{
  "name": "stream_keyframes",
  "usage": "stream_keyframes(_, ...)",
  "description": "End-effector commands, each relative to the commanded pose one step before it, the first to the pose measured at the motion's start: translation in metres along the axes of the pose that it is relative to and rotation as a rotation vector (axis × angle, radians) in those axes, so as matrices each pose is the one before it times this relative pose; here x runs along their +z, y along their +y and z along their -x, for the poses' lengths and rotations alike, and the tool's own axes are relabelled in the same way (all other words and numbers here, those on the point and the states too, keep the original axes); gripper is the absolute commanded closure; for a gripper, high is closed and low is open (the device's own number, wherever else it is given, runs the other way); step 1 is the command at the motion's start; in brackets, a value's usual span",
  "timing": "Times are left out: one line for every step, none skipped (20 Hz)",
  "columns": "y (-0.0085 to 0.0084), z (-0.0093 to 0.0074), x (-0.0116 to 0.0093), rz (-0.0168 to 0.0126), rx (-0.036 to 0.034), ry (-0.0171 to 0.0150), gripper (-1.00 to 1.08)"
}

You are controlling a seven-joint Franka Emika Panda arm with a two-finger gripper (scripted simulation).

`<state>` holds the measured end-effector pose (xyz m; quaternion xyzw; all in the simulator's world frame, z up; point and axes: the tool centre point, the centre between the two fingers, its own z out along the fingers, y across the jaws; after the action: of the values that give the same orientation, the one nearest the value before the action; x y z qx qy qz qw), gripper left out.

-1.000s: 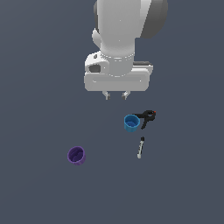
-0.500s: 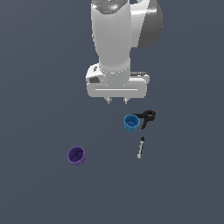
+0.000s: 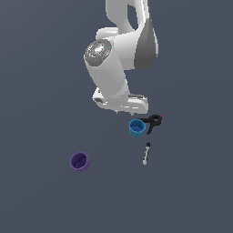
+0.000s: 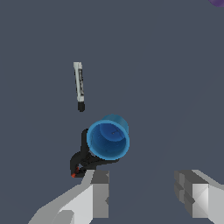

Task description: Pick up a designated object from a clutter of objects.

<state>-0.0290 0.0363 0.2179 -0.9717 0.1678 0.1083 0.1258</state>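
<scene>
Exterior view, upper centre: we list first the white Panda arm [image 3: 120, 59], by far the largest item, bent down over the dark grey floor [image 3: 41, 91]. Its gripper [image 4: 142, 194] is hidden under the hand body in this view; in the wrist view we see two pale fingers [image 4: 98, 192] standing well apart with nothing between them, so we record it as released and empty.

Next, the blue cup [image 3: 136, 128], just right of centre in the exterior view, upright, mouth open upward. In the wrist view it [image 4: 108, 138] sits at mid-frame, outside the fingers and untouched by them.

The purple cup [image 3: 79, 161], lower left in the exterior view, stands alone, well apart from the rest.

The black clamp [image 3: 152, 123] lies against the blue cup on the exterior view's right; its red tip shows at the far end. Whether the two touch, we cannot tell.

Smallest, the marker [image 3: 146, 153], white with a black end, lies below the blue cup, near but apart.
</scene>
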Motion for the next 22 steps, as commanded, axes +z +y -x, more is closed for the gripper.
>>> stream_keyframes(0.00192, 0.00344, 0.01919, -0.04549, 0.07655, -0.04843, -0.2)
stream_keyframes(0.00116, 0.00101, 0.00742, -0.01746, 0.03067, -0.0191, -0.2)
stream_keyframes(0.00129, 0.00088, 0.0073, -0.01722, 0.03094, -0.01905, -0.2)
stream_keyframes(0.00141, 0.00075, 0.00718, -0.01699, 0.03121, -0.01899, -0.2)
stream_keyframes(0.00153, 0.00061, 0.00707, -0.01677, 0.03147, -0.01892, -0.2)
stream_keyframes(0.00164, 0.00047, 0.00694, -0.01656, 0.03173, -0.01884, -0.2)
stream_keyframes(0.00175, 0.00033, 0.00682, -0.01635, 0.03199, -0.01876, -0.2)
stream_keyframes(0.00184, 0.00018, 0.0067, -0.01615, 0.03224, -0.01867, -0.2)
stream_keyframes(0.00193, 0.00004, 0.00657, -0.01595, 0.03247, -0.01857, -0.2)
stream_keyframes(0.002, -0.00011, 0.00638, -0.01564, 0.03244, -0.01831, -0.2)
stream_keyframes(0.00197, -0.00024, 0.00597, -0.01474, 0.03114, -0.01735, -0.2)
stream_keyframes(0.00192, -0.00036, 0.00554, -0.01381, 0.02966, -0.01632, -0.2)
stream_keyframes(0.00185, -0.00046, 0.00512, -0.0129, 0.02812, -0.0153, -0.2)
stream_keyframes(0.00178, -0.00053, 0.00472, -0.01201, 0.02656, -0.01429, -0.2)
stream_keyframes(0.00169, -0.00059, 0.00434, -0.01115, 0.02496, -0.01329, -0.2)
stream_keyframes(0.00159, -0.00063, 0.00397, -0.01031, 0.02335, -0.01231, -0.2)
stream_keyframes(0.00149, -0.00065, 0.00362, -0.00949, 0.0217, -0.01134, -0.2)
stream_keyframes(0.00138, -0.00066, 0.00328, -0.00868, 0.02004, -0.01038, -0.2)
stream_keyframes(0.00127, -0.00065, 0.00295, -0.00789, 0.01836, -0.00943, -0.2)
stream_keyframes(0.00116, -0.00063, 0.00263, -0.0071, 0.01666, -0.0085, -0.2)
stream_keyframes(0.00104, -0.0006, 0.00233, -0.00633, 0.01495, -0.00758, -0.2)
stream_keyframes(0.00092, -0.00055, 0.00203, -0.00557, 0.01321, -0.00666, -0.2)
